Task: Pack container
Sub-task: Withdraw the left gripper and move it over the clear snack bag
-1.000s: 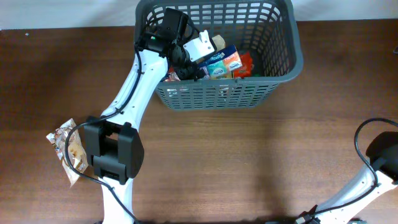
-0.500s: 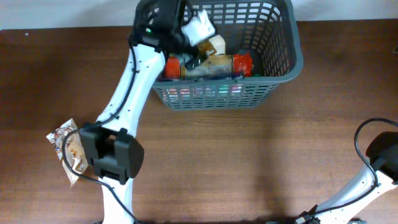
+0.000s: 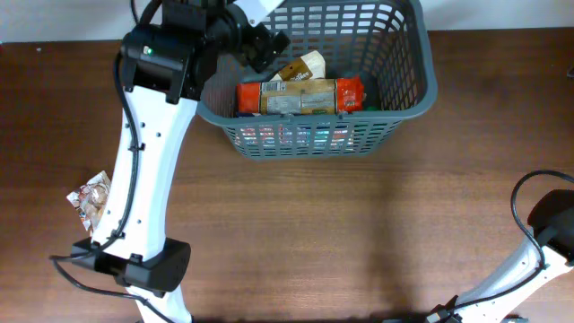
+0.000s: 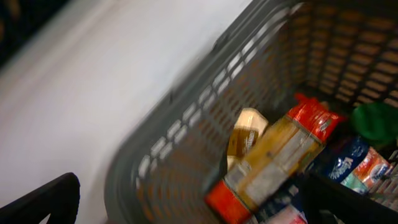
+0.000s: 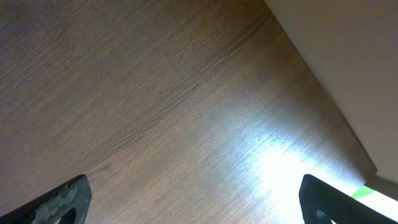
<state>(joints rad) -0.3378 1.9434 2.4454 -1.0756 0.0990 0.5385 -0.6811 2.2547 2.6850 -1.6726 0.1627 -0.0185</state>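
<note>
The dark grey container (image 3: 408, 54) stands at the table's far edge. In it lies a long packet with red ends (image 3: 300, 96), a beige packet (image 3: 305, 65) behind it, and more packets below. My left gripper (image 3: 266, 45) is open and empty, raised above the container's left rim. The left wrist view shows the container's rim (image 4: 134, 180), the long packet (image 4: 277, 158), the beige packet (image 4: 244, 129), a blue packet (image 4: 345, 160) and a green item (image 4: 376, 121) between my open fingers (image 4: 186, 190). My right gripper (image 5: 193, 190) is open and empty above bare table.
A small snack packet (image 3: 90, 196) lies on the table at the left, partly hidden by my left arm. My right arm (image 3: 549, 224) sits at the table's right front corner. A pale wall runs behind the container.
My left gripper has risen out of the container. The long red-ended packet now lies flat in the container, free of the gripper. The right arm has not moved.
</note>
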